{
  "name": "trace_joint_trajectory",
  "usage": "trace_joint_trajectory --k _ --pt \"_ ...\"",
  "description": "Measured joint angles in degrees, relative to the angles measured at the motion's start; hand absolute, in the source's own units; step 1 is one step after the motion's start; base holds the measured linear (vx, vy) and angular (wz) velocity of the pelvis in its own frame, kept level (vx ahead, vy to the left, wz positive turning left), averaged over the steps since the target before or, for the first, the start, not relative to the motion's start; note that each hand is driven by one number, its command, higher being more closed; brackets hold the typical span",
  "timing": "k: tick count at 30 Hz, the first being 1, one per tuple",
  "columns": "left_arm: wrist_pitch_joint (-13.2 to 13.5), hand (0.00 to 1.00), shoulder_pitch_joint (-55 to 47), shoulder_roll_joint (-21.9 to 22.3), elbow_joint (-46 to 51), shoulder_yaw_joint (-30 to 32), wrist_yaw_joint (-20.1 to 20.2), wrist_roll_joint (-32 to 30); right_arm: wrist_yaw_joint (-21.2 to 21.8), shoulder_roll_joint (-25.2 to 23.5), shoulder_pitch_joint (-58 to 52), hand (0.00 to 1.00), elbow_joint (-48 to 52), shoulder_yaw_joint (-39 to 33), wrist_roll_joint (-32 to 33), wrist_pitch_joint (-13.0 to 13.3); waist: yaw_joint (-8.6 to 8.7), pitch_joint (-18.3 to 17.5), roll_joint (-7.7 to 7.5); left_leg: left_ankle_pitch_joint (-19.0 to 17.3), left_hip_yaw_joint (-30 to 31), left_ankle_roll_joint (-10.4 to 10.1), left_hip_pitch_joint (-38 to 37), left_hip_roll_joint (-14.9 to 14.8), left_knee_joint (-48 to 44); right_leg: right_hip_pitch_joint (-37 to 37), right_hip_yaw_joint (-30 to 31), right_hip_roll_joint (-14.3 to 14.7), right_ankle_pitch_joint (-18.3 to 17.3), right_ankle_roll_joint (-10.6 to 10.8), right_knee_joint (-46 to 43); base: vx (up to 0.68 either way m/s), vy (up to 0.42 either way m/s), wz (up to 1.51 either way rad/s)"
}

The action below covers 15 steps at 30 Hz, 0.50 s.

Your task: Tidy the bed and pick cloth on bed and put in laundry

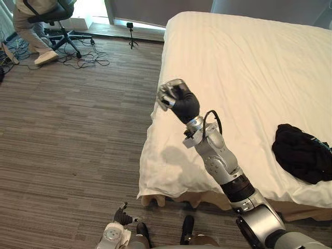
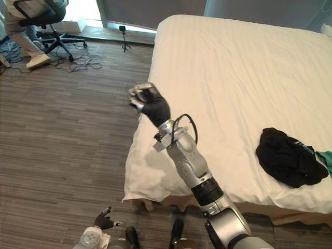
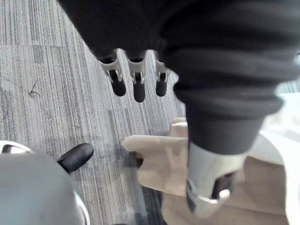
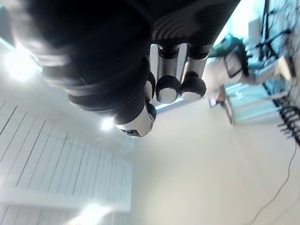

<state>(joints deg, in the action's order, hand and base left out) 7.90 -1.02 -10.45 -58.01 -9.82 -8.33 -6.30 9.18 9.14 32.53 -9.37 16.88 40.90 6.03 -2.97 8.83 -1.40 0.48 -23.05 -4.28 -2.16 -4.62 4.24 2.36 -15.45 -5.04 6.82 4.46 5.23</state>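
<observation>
One cloth: a crumpled black fabric cloth [image 1: 302,153] lies on the wide white-sheeted bed [image 1: 244,67], near its front edge
Raised arm: the right robot hand [image 1: 175,97] hangs over the bed's left edge, well apart from the cloth, fingers curled on nothing
Low arm: the left robot hand [image 1: 120,216] hangs near the grey wood-plank floor [image 1: 67,135], fingers relaxed
Doing it well: probably uncurl the right fingers first, reach across, then gather the whole heap in one grasp
</observation>
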Motion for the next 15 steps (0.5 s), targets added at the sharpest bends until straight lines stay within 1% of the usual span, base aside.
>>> trace_joint_trajectory --k 1,2,3,4,6,8,10,11,12,13,15 --pt "0.0 0.0 0.2 0.0 0.1 0.0 0.4 -0.4 -0.6 0.5 0.1 1.0 -5.0 -3.2 -0.3 -0.1 -0.01 0.4 0.81 0.2 -0.1 0.0 1.6 0.1 0.0 1.7 0.5 0.0 0.6 -0.6 0.0 -0.09 -0.008 -0.01" --pt "0.0 0.0 0.3 0.0 0.1 0.0 0.8 -0.4 -0.6 0.9 0.1 1.0 -6.6 -4.4 -0.2 -0.1 0.0 0.7 1.23 0.4 -0.3 0.2 2.3 0.2 0.1 2.6 0.7 0.0 0.9 -0.6 0.0 -0.1 -0.004 -0.14" --pt "0.0 0.0 0.5 0.0 0.1 -0.1 1.0 -0.4 -0.2 2.5 0.3 1.0 -11.3 -6.8 -0.2 0.0 0.01 1.6 2.31 1.1 -1.0 0.3 3.5 0.4 0.6 4.3 1.4 -0.1 1.6 -0.6 -0.1 -0.05 -0.001 -0.17" --pt "0.0 0.0 0.5 0.0 0.2 -0.1 1.1 -0.4 0.0 3.1 0.3 1.0 -13.6 -7.8 -0.2 -0.1 -0.02 2.0 2.83 1.3 -1.2 0.4 3.7 0.6 0.7 4.7 1.5 -0.2 1.9 -0.4 -0.1 -0.05 0.004 -0.22" --pt "0.0 0.0 0.6 0.2 0.2 -0.1 1.2 -0.3 1.1 5.6 -0.5 1.0 -22.7 -11.2 0.1 -0.1 0.31 3.9 4.9 1.5 -1.8 0.5 3.7 0.8 0.7 5.3 2.8 -0.2 2.3 -0.1 -0.1 -0.02 0.007 -0.24" --pt "0.0 0.0 0.3 0.2 0.2 -0.1 1.2 -0.3 1.4 7.0 -2.9 1.0 -26.3 -12.4 0.0 -0.2 0.55 4.8 5.81 1.4 -2.5 0.5 3.7 0.7 0.7 5.7 3.6 0.0 2.4 0.0 -0.1 0.01 -0.006 -0.23" --pt "-0.1 0.0 0.4 0.2 0.2 0.0 1.2 -0.3 1.4 7.5 -7.0 1.0 -28.3 -13.1 -0.4 -0.7 1.23 5.1 5.88 1.2 -3.2 0.2 3.5 0.3 0.7 5.9 4.3 0.6 2.4 0.0 -0.1 0.04 -0.031 -0.24" --pt "0.0 0.0 0.3 0.5 0.4 0.0 1.2 -0.4 1.9 6.8 -11.6 1.0 -27.7 -14.5 -0.4 -0.3 1.65 5.1 5.76 0.8 -3.9 -0.4 2.8 -0.1 0.7 5.7 5.2 1.1 2.2 0.2 -0.1 0.06 -0.035 -0.29" --pt "0.0 0.0 0.2 0.6 0.6 0.1 1.2 -0.4 2.1 6.6 -13.6 1.0 -27.5 -14.7 -0.4 0.2 1.99 5.1 5.75 0.6 -4.3 -0.6 2.6 -0.3 0.6 5.6 5.5 1.2 2.1 0.3 -0.1 0.08 -0.034 -0.39" --pt "0.2 0.0 0.1 1.0 0.7 0.7 1.2 -0.5 2.7 6.5 -15.6 1.0 -26.9 -14.8 -0.6 0.6 2.72 5.0 5.62 0.3 -5.3 -0.9 1.9 -0.4 0.6 5.4 6.6 1.5 2.0 0.5 -0.1 0.06 -0.015 -0.45" --pt "0.4 0.0 0.2 1.1 1.2 1.5 1.0 -2.0 3.9 5.7 -18.8 1.0 -25.9 -17.2 -2.4 1.0 3.17 4.9 5.48 -0.8 -7.2 -1.3 0.5 -0.5 0.4 4.9 8.3 2.0 1.5 0.6 -0.1 0.06 -0.005 -0.47"
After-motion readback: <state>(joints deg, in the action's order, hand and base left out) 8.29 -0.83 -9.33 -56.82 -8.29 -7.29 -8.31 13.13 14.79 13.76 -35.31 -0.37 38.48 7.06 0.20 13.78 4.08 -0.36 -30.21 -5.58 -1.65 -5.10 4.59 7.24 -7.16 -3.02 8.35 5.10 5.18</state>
